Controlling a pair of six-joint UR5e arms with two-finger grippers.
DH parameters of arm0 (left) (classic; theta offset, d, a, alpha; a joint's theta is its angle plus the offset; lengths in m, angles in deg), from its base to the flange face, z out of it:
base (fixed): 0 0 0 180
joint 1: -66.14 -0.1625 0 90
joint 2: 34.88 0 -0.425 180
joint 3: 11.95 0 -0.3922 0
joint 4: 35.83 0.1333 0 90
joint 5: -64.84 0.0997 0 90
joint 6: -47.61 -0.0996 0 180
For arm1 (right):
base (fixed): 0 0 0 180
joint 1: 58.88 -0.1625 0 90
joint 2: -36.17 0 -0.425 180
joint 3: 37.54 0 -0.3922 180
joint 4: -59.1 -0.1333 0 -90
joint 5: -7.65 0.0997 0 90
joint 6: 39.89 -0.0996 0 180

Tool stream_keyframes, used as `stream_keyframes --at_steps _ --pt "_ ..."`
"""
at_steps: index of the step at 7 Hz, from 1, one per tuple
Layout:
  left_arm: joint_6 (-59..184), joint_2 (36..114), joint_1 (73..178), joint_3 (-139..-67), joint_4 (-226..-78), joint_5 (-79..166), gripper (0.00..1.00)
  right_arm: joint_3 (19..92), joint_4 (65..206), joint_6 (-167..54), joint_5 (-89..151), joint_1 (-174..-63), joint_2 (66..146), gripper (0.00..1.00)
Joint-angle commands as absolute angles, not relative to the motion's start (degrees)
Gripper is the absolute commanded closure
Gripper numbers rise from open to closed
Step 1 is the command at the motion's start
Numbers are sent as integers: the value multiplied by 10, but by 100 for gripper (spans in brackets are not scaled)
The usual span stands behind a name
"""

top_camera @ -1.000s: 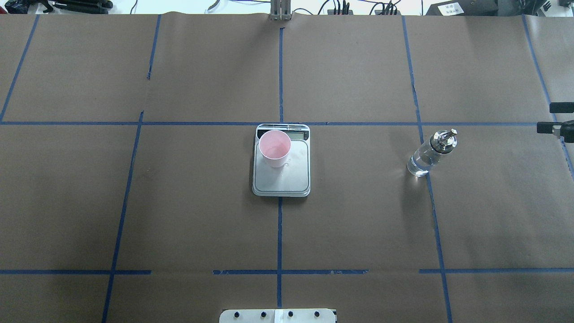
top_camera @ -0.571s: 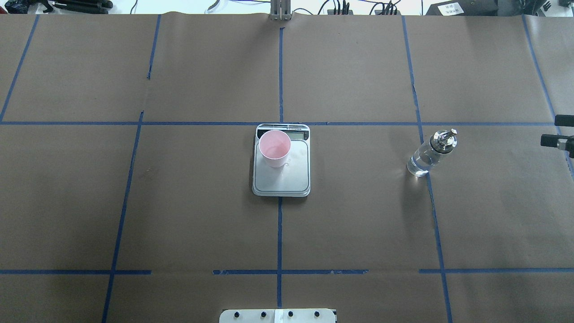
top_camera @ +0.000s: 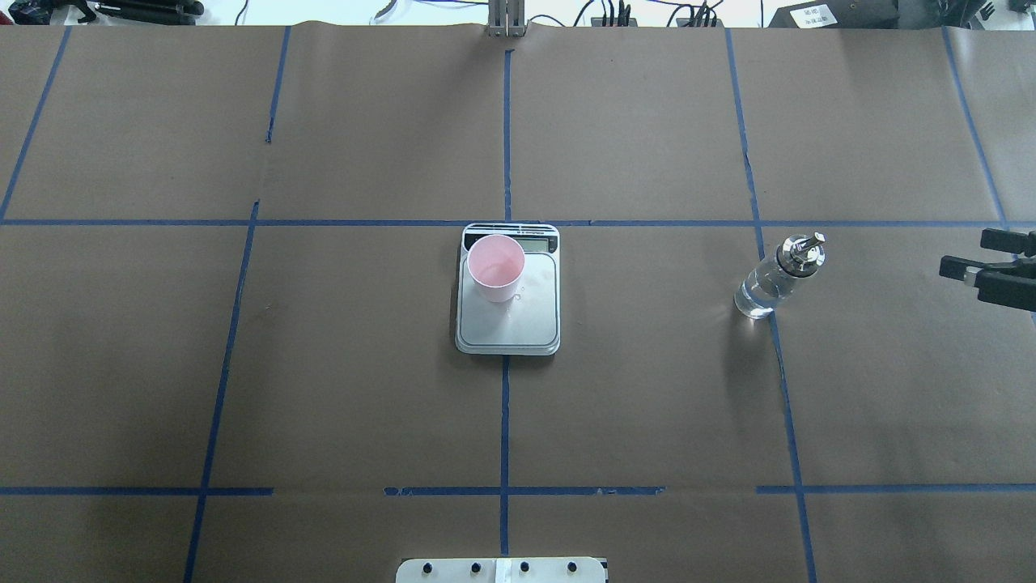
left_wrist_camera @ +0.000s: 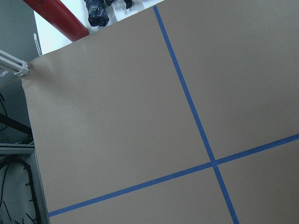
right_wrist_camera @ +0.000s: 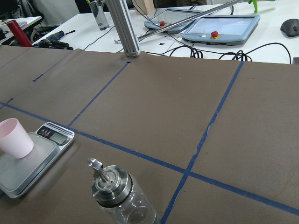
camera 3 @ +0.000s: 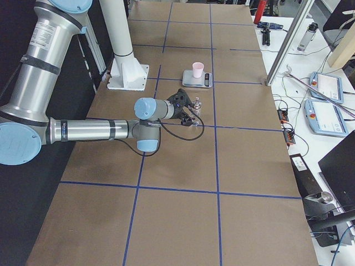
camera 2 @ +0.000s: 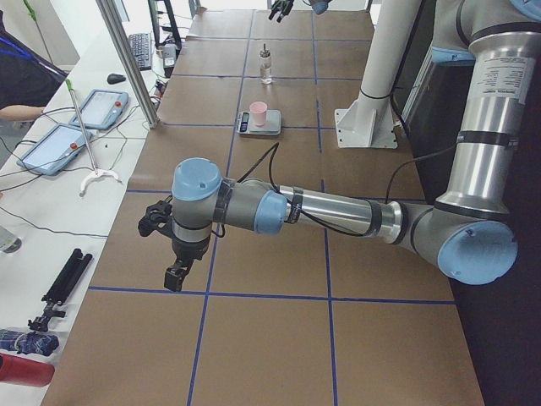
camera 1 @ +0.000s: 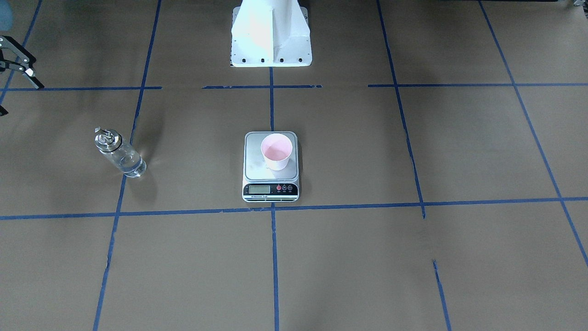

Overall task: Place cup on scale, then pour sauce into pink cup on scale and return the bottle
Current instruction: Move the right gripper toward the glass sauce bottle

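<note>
right end effector [top_camera: 965,254] hovers open, pointing toward the bottle [top_camera: 769,279], well apart.

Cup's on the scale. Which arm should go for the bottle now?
Right. The right gripper is open near the bottle, with its wrist camera on it; the left gripper hangs far off at the table's opposite end.

A: What does the table [top_camera: 324,364] look like?
B: Brown paper, crossed by blue tape lines [top_camera: 505,421].
A: What rests on it?
B: A silver scale [top_camera: 510,328] at the centre. A glass bottle [top_camera: 761,290] upright, well apart on the robot's right. The white robot base [camera 1: 271,41].
</note>
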State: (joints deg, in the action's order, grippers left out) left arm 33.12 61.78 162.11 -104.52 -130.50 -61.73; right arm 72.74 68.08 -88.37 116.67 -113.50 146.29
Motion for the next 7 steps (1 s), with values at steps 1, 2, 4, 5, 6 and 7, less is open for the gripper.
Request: stream_keyframes --at_steps 1,2,4,5,6,7 --pt "331 614 1621 -1045 -1305 -617 0 787 782 -920 1046 -1053 1463 3" --pt "332 614 1621 -1044 -1306 -617 0 812 809 -928 1004 -1028 1463 3" --pt "332 614 1621 -1044 -1306 -617 0 879 903 -953 917 -968 1460 2" --pt "332 614 1620 -1043 -1306 -617 0 880 913 -957 813 -903 1458 2" --pt "332 614 1620 -1043 -1306 -617 0 880 935 -967 722 -843 1453 2" --pt "332 614 1620 -1043 -1306 -617 0 880 941 -974 661 -805 1451 2"
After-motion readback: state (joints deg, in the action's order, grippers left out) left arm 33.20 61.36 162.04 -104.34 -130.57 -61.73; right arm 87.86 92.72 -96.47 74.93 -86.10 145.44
